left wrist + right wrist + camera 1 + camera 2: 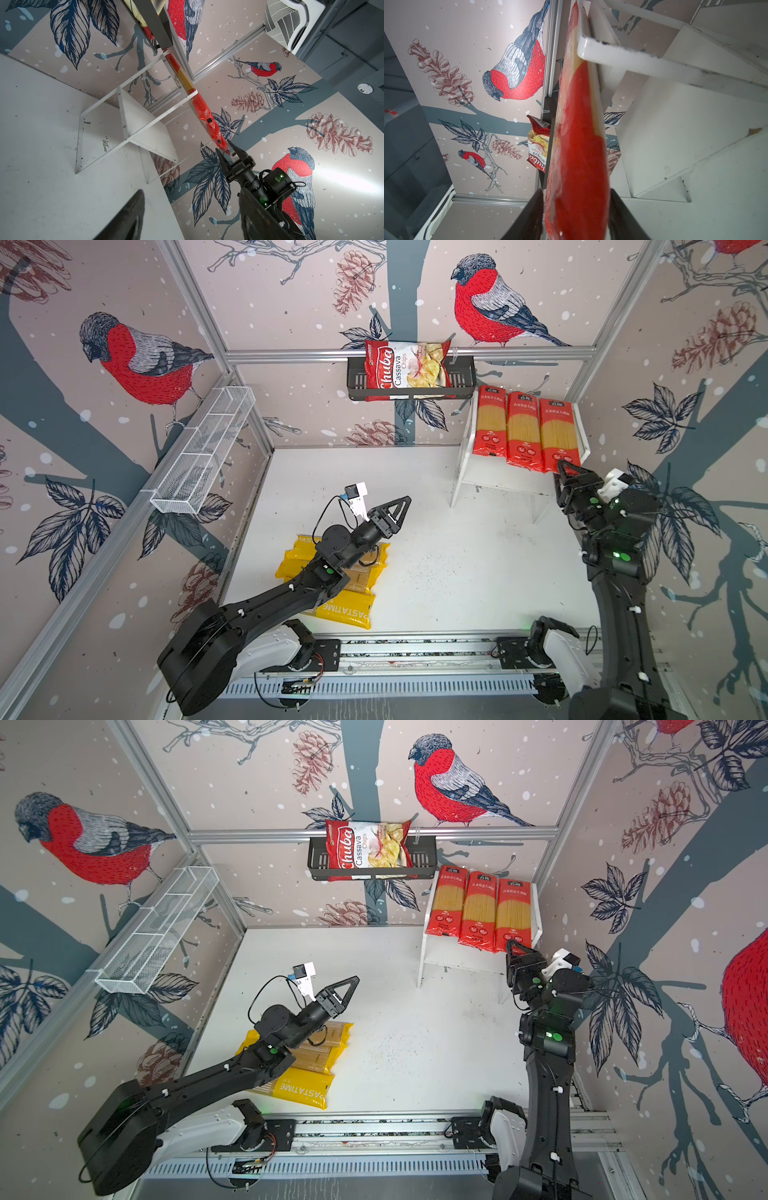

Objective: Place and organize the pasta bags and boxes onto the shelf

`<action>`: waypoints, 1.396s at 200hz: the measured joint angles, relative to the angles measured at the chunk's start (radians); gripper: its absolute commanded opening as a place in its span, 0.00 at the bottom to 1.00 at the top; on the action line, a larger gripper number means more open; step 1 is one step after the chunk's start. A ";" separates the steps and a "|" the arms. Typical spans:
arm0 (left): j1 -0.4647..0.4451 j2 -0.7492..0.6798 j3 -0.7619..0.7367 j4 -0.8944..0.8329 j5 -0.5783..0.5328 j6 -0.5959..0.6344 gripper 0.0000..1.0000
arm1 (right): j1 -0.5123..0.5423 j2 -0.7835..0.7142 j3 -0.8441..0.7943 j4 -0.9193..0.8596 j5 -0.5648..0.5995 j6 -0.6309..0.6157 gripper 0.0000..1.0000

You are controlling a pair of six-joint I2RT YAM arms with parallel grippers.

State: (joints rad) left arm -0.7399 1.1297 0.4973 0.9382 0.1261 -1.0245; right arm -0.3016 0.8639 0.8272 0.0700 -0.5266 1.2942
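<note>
**Right tool (562, 467) gripping at the end of the red batch**

The right tool stands partly closed, its jaws on either side of the near end of a long, flat red plastic spaghetti packet (559, 435) with a clear window. The right wrist view shows the packet filling the space between the jaws, so it looks pinched rather than let go. Ahead of the tool, that packet lies on the top board of the white two-tier shelf (462, 460). Two matching red packets (490, 423) lie beside it, and all three overhang the front edge toward the tool.

I judge this the close of the red batch, with the task about half done. The next move calls for letting go and drawing the tool straight back, so the overhanging end is not dragged off.

Well apart from this tool, across the white worktop (436, 564), three yellow PASTATIME packets (345, 614) lie piled under the left arm. The left tool (395, 510) hovers past them, open and empty. The top board looks full, so the yellows likely need the lower board, whose mouth sits beneath the red ends. Beyond the shelf, a red-white chips bag (407, 364) in a black slotted basket (461, 381) is no part of this.
</note>
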 measured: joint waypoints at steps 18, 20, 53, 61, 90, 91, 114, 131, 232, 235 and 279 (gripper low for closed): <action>-0.002 0.000 0.001 0.000 0.003 0.000 0.71 | 0.000 0.037 0.027 0.004 0.000 -0.013 0.33; -0.002 -0.001 0.001 0.000 0.003 0.000 0.71 | 0.000 0.042 0.031 0.005 -0.001 -0.014 0.31; -0.002 -0.026 0.002 -0.010 0.001 0.000 0.71 | -0.004 0.107 0.068 0.024 -0.012 -0.039 0.18; -0.002 -0.032 0.005 -0.014 0.000 0.002 0.71 | -0.005 0.118 0.069 0.040 -0.016 -0.039 0.17; -0.002 -0.039 0.021 -0.039 -0.006 0.010 0.71 | -0.007 0.158 0.085 0.072 -0.046 -0.039 0.14; -0.002 -0.039 0.021 -0.039 -0.007 0.010 0.71 | -0.007 0.158 0.086 0.072 -0.047 -0.039 0.14; -0.003 -0.037 0.027 -0.053 -0.015 0.011 0.70 | -0.018 0.155 0.082 0.076 -0.061 -0.038 0.25; -0.003 -0.034 0.032 -0.066 -0.018 0.012 0.70 | -0.027 0.143 0.073 0.075 -0.072 -0.039 0.47; -0.003 -0.061 0.153 -0.397 -0.077 0.198 0.72 | 0.172 -0.085 -0.022 -0.046 -0.020 -0.108 0.68; -0.003 -0.061 0.155 -0.401 -0.077 0.203 0.72 | 0.188 -0.090 -0.022 -0.049 -0.012 -0.114 0.68; -0.004 -0.087 0.178 -0.527 -0.105 0.278 0.72 | 0.559 -0.130 -0.066 -0.124 0.164 -0.150 0.68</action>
State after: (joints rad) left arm -0.7437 1.0431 0.6750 0.4114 0.0212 -0.7460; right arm 0.2577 0.7334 0.7616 -0.0536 -0.3622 1.1446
